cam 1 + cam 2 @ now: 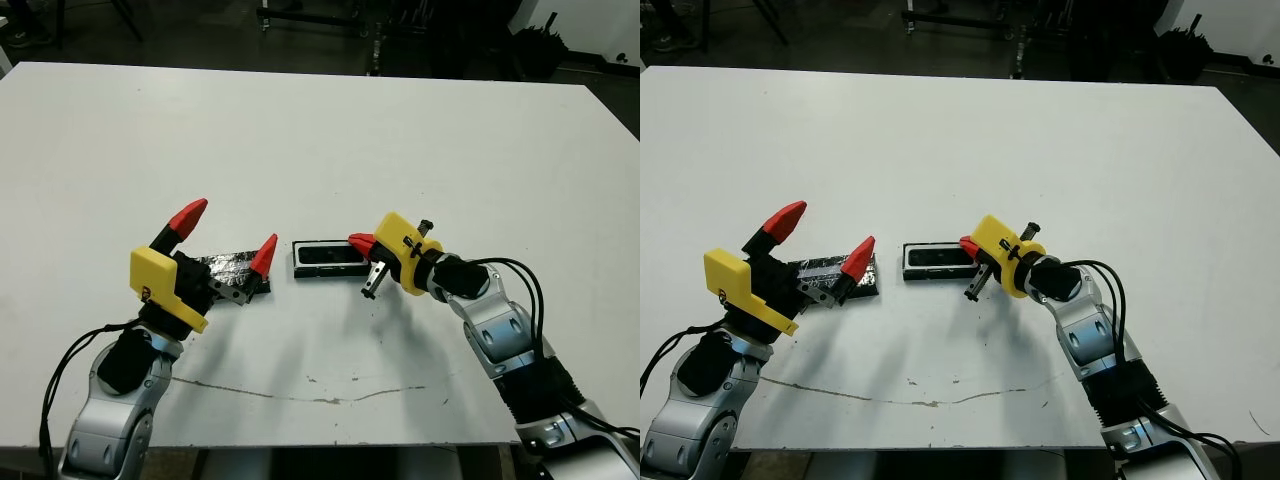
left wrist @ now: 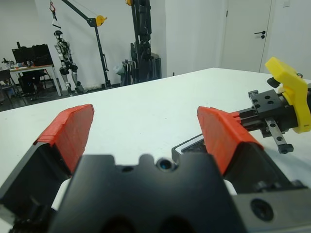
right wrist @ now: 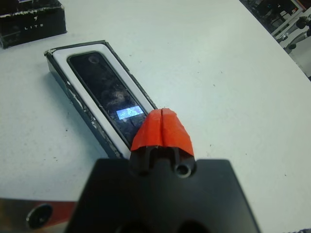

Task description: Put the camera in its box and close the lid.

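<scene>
- The right gripper [image 3: 162, 127] has its two red tips pressed together, holding nothing, over the near end of the one camera [image 3: 109, 94].
- The camera lies inside the one box [image 1: 328, 258].
- The left gripper [image 1: 228, 232] is spread wide over the one lid [image 1: 835, 276].

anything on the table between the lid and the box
No, only a narrow strip of bare white table separates the lid from the box, clearest in the eye views.
</scene>
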Controlling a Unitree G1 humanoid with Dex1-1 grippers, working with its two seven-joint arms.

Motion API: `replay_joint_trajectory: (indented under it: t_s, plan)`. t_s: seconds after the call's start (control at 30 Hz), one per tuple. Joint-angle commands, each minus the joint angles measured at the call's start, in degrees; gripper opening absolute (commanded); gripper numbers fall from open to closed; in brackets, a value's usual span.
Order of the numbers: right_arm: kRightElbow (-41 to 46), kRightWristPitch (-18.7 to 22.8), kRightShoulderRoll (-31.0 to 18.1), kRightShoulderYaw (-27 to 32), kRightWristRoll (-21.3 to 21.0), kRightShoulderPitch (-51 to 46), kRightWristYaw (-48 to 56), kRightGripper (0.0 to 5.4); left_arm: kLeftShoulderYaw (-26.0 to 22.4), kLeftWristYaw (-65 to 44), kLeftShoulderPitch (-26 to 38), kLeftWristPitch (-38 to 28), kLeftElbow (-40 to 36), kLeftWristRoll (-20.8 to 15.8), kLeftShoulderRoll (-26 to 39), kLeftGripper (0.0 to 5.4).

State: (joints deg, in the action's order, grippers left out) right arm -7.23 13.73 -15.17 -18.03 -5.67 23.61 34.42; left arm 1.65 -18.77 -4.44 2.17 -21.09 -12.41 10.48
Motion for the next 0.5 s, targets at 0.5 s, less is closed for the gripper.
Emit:
replay_joint_trajectory:
  t_s: [0.5]
  plan:
    - [15.5,4.8,-2.4,15.9,12.4,-6.9,-2.2,0.01,-3.7,-5.2,2.8,1.3,0.2,-2.5,6.1,5.4]
